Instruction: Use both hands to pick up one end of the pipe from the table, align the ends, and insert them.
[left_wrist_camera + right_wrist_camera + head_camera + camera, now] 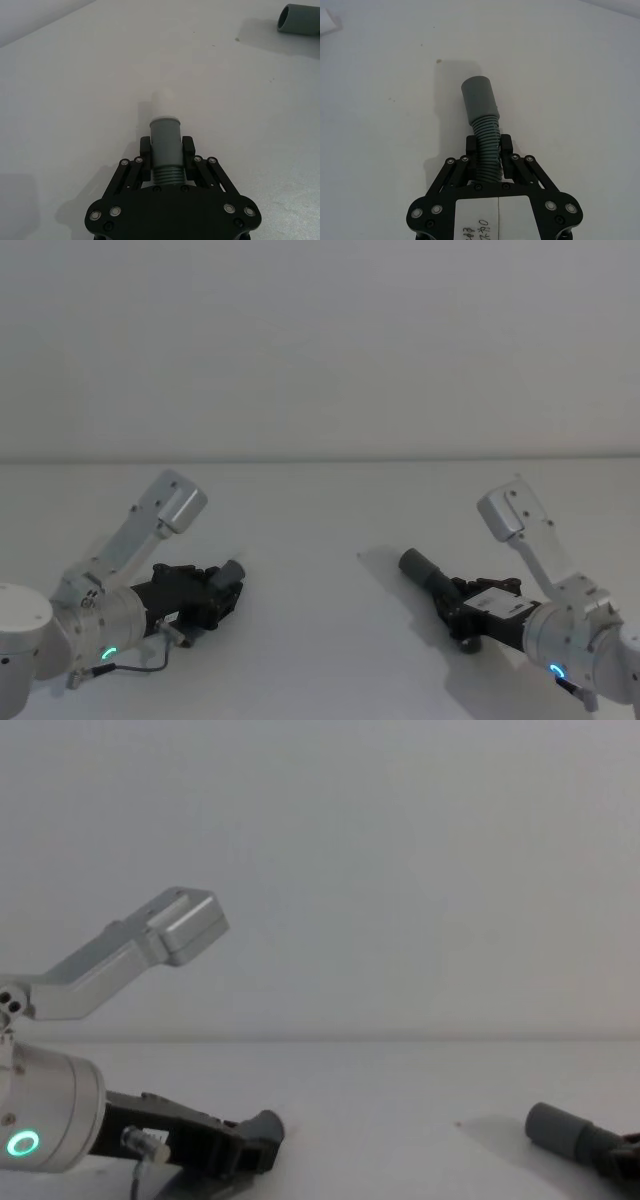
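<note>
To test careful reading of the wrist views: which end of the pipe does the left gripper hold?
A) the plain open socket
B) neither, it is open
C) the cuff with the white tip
C: the left gripper is shut on the cuff with the white tip; the right gripper grips the pipe behind the plain socket.

pipe (486,132): grey, ribbed all along
plug cuff (165,135): smooth grey, tipped in white
socket cuff (480,97): plain grey
left gripper (166,150), right gripper (489,148): finished in black
ring light (22,1143): lit green
table (75,100): plain white
</note>
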